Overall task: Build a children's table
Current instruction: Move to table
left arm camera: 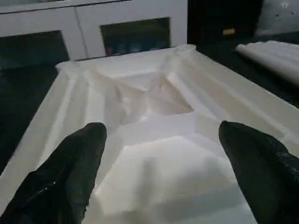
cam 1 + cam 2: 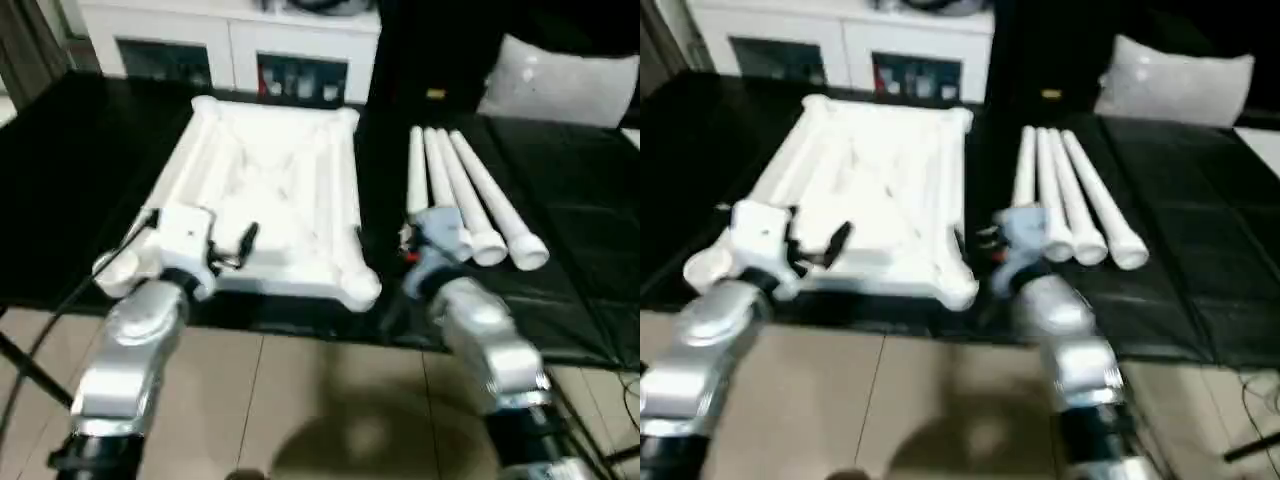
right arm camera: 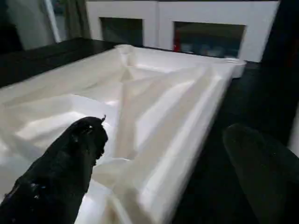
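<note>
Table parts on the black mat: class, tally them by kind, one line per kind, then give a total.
Table top, lying ribbed side up: 1
Loose legs, side by side to its right: 4
Total: 5 parts

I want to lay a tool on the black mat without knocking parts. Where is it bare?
Bare mat lies right of the legs, below the grey cushion, and left of the tabletop. The strip between tabletop and legs is narrow, with the right gripper there.
</note>
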### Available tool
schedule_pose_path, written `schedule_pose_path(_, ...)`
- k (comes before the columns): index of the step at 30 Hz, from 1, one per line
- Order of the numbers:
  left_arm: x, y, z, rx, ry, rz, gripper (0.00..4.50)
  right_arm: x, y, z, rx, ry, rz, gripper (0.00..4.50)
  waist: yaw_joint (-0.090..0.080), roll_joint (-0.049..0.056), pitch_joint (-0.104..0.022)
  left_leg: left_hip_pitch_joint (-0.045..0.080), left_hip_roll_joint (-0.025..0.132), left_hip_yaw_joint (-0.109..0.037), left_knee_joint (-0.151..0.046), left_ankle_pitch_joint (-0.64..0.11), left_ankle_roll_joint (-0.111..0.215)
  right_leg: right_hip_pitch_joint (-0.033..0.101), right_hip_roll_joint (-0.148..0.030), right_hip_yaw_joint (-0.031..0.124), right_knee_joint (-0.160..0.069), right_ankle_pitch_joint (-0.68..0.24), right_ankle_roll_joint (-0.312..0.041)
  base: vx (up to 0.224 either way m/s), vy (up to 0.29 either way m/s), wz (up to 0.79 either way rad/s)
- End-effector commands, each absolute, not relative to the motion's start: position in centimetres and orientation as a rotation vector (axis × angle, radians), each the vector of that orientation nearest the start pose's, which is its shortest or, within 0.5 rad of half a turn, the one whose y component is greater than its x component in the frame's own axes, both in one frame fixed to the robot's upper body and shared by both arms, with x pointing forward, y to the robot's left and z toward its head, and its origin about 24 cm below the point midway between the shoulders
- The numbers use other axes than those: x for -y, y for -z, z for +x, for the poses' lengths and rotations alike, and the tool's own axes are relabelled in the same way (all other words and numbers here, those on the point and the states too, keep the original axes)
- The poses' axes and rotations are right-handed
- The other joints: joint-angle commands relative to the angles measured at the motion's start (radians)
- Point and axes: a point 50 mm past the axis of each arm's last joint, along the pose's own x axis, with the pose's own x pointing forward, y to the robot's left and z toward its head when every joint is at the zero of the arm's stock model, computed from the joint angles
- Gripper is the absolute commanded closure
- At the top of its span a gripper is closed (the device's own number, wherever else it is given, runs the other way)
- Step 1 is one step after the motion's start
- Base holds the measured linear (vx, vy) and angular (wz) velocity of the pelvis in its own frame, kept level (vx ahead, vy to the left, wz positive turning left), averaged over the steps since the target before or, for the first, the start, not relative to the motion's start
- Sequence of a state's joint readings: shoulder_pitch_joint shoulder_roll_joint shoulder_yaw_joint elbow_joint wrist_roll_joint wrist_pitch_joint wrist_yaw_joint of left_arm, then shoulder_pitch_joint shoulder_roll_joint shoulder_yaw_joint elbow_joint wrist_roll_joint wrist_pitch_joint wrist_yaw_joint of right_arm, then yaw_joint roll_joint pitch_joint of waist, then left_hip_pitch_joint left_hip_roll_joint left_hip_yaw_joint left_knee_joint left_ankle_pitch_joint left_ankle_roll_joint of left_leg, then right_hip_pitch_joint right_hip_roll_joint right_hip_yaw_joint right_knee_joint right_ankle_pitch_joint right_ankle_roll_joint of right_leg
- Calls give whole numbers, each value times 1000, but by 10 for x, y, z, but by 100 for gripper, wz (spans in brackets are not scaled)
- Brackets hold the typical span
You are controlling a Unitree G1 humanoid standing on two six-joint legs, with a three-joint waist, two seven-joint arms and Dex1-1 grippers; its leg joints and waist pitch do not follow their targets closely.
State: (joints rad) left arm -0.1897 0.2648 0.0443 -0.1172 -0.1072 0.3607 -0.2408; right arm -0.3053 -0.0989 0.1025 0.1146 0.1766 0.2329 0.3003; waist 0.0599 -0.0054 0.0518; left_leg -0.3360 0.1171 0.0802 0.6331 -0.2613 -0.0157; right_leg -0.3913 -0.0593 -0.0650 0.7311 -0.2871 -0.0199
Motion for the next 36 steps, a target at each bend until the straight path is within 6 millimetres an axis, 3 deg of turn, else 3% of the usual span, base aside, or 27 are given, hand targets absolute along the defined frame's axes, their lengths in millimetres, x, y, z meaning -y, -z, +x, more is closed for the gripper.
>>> schedule_pose_path(1,-172,-89,285,-63,273,120,8,118,-73,301,-59,-447,19,0,-18,-9,-61,66,75,-25,-83,99,373,-18,-56,42,-122,118,-10,59,-18,4)
schedule_pose_path(2,-171,-88,285,-56,275,97,8,118,-74,300,-57,-446,16,0,-18,-9,-61,66,75,-25,-83,99,373,-18,-56,42,-122,118,-10,59,-74,4)
schedule_pose_path(3,-171,-87,286,-43,278,77,8,120,-75,299,-47,-440,11,0,35,-54,-59,-45,-7,26,20,-66,218,132,-185,161,-229,-129,-119,59,-74,4)
schedule_pose_path(4,-171,-86,286,-36,285,73,8,121,-75,298,-41,-437,10,0,48,-42,-57,-54,11,13,42,-43,164,144,-213,169,-244,-240,-167,69,-84,4)
schedule_pose_path(6,-170,-85,284,-36,301,73,8,122,-77,296,-31,-441,8,0,52,-24,-52,-74,36,5,34,25,56,151,-188,135,-240,-317,-245,71,-55,-5)
schedule_pose_path(7,-170,-84,283,-36,307,73,8,122,-78,295,-26,-443,7,0,44,17,-48,-46,71,18,-64,60,35,123,-107,62,-225,-270,-238,71,-20,-5)
schedule_pose_path(8,-170,-84,283,-36,308,73,8,122,-78,294,-25,-444,6,0,44,17,-48,-46,71,18,-64,60,35,123,-107,62,-225,-270,-238,0,0,0)
schedule_pose_path(9,-171,-83,282,-39,316,76,8,122,-79,292,-17,-456,-6,0,-8,37,-66,50,119,-27,-108,36,106,55,-17,4,-139,-90,-182,90,31,0)
schedule_pose_path(11,-171,-83,281,-38,319,71,8,123,-80,291,-20,-456,-8,0,-34,35,-66,110,138,-60,-103,39,275,5,-27,-5,-108,-12,-182,137,42,2)
schedule_pose_path(12,-171,-83,281,-36,317,67,8,123,-79,291,-22,-460,0,0,-40,27,-62,106,136,-59,-102,44,316,4,-38,1,-107,14,-188,110,20,4)
schedule_pose_path(13,-171,-82,281,-32,315,63,8,124,-79,290,-21,-461,0,0,-20,-8,-55,25,69,10,-71,56,338,87,-89,47,-161,89,-246,84,11,6)
schedule_pose_path(14,-171,-82,281,-30,313,56,8,125,-79,290,-23,-449,-18,0,-9,-31,-74,-33,23,29,-34,95,317,162,-95,78,-167,131,-247,73,4,5)
schedule_pose_path(15,-171,-82,281,-30,313,56,8,125,-79,290,-23,-449,-18,0,17,-20,-73,-58,30,31,-17,108,258,177,-129,103,-195,102,-284,73,4,5)
schedule_pose_path(16,-169,-80,278,-29,312,41,8,128,-80,290,-15,-436,-29,0,18,-24,-75,-74,39,28,-15,123,228,189,-127,99,-193,90,-294,73,-15,1)
schedule_pose_path(17,-168,-80,277,-30,311,37,8,128,-80,290,-14,-434,-29,0,17,-15,-77,-76,49,27,-34,175,183,185,-91,69,-177,100,-283,59,-15,-1)
schedule_pose_path(18,-165,-77,271,-42,308,22,8,131,-81,289,-14,-414,-22,0,-1,-10,-82,-24,64,21,-59,236,178,149,-47,32,-148,146,-267,59,-15,-1)
schedule_pose_path(19,-165,-76,271,-43,308,22,8,132,-81,289,-15,-411,-19,0,-22,3,-81,39,87,-12,-72,305,254,99,-21,4,-122,146,-246,93,-24,2)
schedule_pose_path(22,-162,-75,266,-49,317,16,8,130,-78,287,-63,-414,15,0,-47,-4,-70,106,117,-50,-75,261,428,35,-42,4,-113,41,-225,85,-20,4)
schedule_pose_path(23,-162,-75,266,-49,318,14,8,128,-78,286,-55,-427,14,0,-46,-12,-66,87,105,-35,-73,226,432,53,-56,15,-127,50,-231,0,0,0)
schedule_pose_path(24,-162,-76,265,-48,318,15,8,126,-79,285,-47,-440,5,0,-5,-37,-58,-40,23,31,-29,139,339,179,-97,78,-192,4,-242,0,0,0)
schedule_pose_path(26,-164,-77,266,-45,316,16,8,123,-78,283,-46,-456,-2,0,15,-26,-58,-38,47,37,-29,88,236,185,-120,86,-218,-144,-262,0,0,0)
schedule_pose_path(27,-165,-78,266,-42,314,24,8,123,-77,281,-52,-458,0,0,20,-17,-56,-41,52,36,-48,99,166,194,-90,69,-215,-175,-254,0,0,0)
schedule_pose_path(28,-165,-78,266,-42,313,30,8,123,-77,281,-54,-457,1,0,-2,-6,-62,25,74,18,-88,139,150,150,-38,23,-178,-57,-236,0,0,0)
schedule_pose_path(32,-166,-80,263,-44,314,42,8,124,-77,280,-56,-444,-5,0,-32,-3,-73,126,105,-50,-88,262,371,63,-28,-4,-120,45,-203,76,-19,4)
schedule_pose_path(33,-168,-79,262,-53,305,48,8,125,-77,280,-59,-451,-6,0,-33,-20,-70,113,100,-42,-78,243,425,66,-58,17,-127,68,-195,66,-9,8)
schedule_pose_path(34,-169,-79,261,-57,300,51,8,125,-77,279,-61,-454,-7,0,-12,-48,-78,0,5,18,-24,255,385,186,-67,70,-155,181,-195,0,0,0)
schedule_pose_path(36,-169,-78,261,-59,299,45,8,125,-77,279,-64,-465,-12,0,17,-41,-70,-61,9,23,6,184,303,225,-119,115,-191,181,-231,0,0,0)
